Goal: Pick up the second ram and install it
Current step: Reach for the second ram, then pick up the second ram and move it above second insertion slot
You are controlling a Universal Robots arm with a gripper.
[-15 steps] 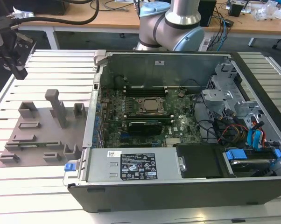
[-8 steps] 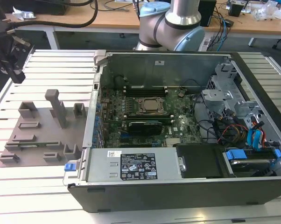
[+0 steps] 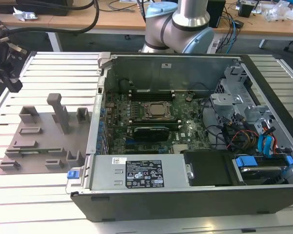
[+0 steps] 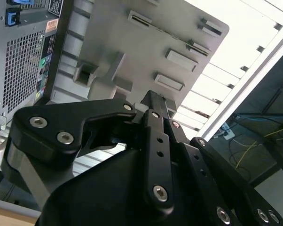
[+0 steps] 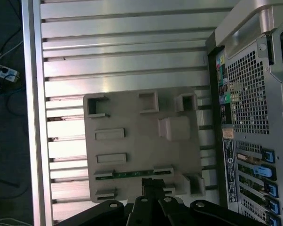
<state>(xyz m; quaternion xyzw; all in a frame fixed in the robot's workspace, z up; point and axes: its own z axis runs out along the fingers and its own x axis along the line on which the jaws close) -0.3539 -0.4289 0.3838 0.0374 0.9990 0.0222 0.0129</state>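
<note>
the gripper (image 5: 152,183) hovers over the grey holder tray (image 5: 141,122), its jaws apparently drawn together and holding nothing. the second ram (image 5: 132,174) stands on its long edge in the slotted holders of that tray, close by the tips in the first wrist view and outside the computer case (image 5: 245,94). coming down closed, the tips would likely strike the thin stick or skid it along the slots. an off-centre pinch could let it tilt, so it would meet the motherboard (image 3: 151,122) askew.
</note>
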